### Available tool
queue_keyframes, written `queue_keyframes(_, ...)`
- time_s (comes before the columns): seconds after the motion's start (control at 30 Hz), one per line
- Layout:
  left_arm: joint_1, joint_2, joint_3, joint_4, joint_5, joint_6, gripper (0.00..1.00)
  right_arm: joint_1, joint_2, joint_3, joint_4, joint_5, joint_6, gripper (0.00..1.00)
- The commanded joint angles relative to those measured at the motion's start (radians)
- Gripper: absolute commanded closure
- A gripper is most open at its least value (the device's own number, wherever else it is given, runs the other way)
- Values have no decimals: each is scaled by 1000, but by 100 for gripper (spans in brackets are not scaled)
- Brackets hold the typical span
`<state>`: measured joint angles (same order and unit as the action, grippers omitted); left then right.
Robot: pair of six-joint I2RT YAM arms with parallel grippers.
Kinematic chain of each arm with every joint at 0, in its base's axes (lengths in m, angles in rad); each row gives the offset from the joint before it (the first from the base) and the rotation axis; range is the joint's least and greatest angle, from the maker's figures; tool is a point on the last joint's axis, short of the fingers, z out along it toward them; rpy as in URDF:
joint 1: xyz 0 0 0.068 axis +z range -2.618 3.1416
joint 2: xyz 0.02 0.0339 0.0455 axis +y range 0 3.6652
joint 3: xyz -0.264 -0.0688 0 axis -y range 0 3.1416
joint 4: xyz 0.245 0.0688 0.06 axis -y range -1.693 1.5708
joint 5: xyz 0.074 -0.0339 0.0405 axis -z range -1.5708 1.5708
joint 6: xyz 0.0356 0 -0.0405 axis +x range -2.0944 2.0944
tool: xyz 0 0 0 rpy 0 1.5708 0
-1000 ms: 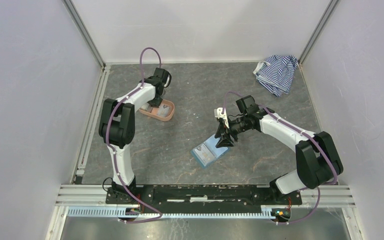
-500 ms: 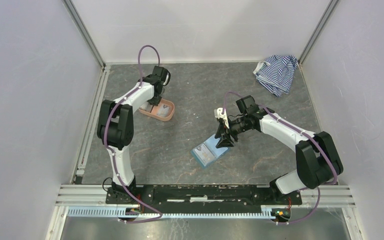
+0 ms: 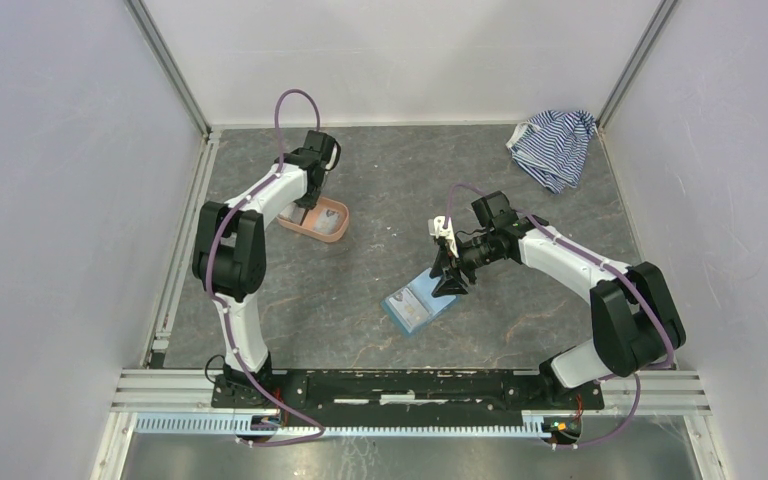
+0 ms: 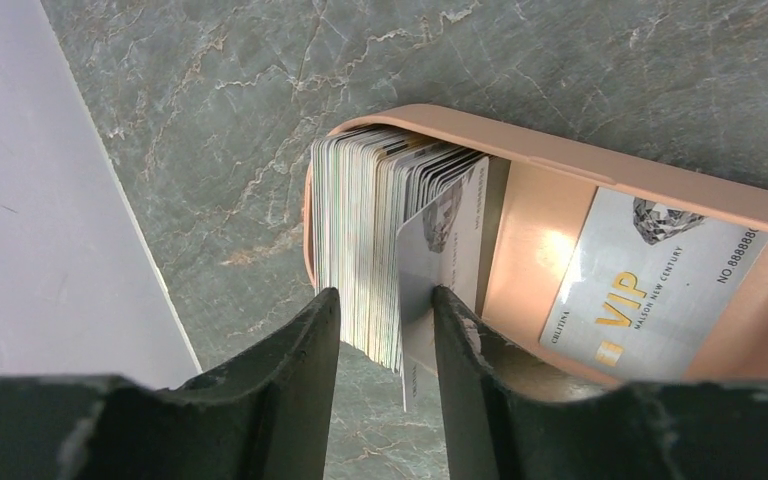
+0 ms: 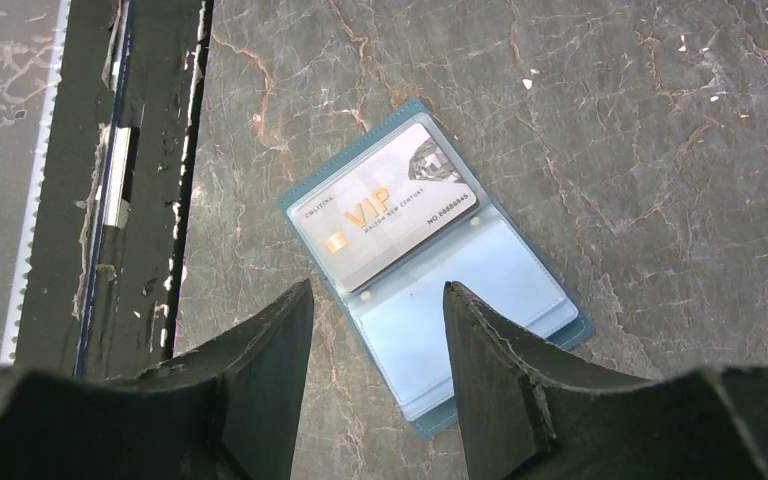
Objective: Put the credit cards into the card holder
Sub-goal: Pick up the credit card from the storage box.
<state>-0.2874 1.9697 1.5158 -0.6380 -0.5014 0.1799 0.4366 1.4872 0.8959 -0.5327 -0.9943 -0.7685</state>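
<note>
The left gripper (image 4: 385,300) sits at the stack of credit cards (image 4: 360,220) standing on edge in the salmon tray (image 4: 560,160). Its jaws straddle the stack's end cards, faces toward them; whether they pinch, I cannot tell. The tray wall crowds the stack. The card holder (image 5: 460,300) lies open on the table (image 5: 660,120), well apart, under the right gripper (image 5: 378,295), whose jaws are apart and empty.

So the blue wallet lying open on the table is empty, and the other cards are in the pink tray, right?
Not quite. The wallet is not empty: the right wrist view shows a silver VIP card already in one of its clear pockets. The other cards are indeed in the pink tray.
</note>
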Motion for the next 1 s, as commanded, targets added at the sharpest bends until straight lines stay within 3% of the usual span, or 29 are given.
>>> queue_keyframes(0.0, 5, -42, 26, -2, 2, 7, 57, 0, 5, 41, -3, -28, -22, 43)
queue_keyframes(0.63, 5, -28, 41, -36, 67, -13, 91, 0, 9, 43, -7, -28, -24, 43)
queue_keyframes(0.97, 5, -39, 50, -57, 144, -30, 97, 0, 13, 46, -11, -29, -26, 43)
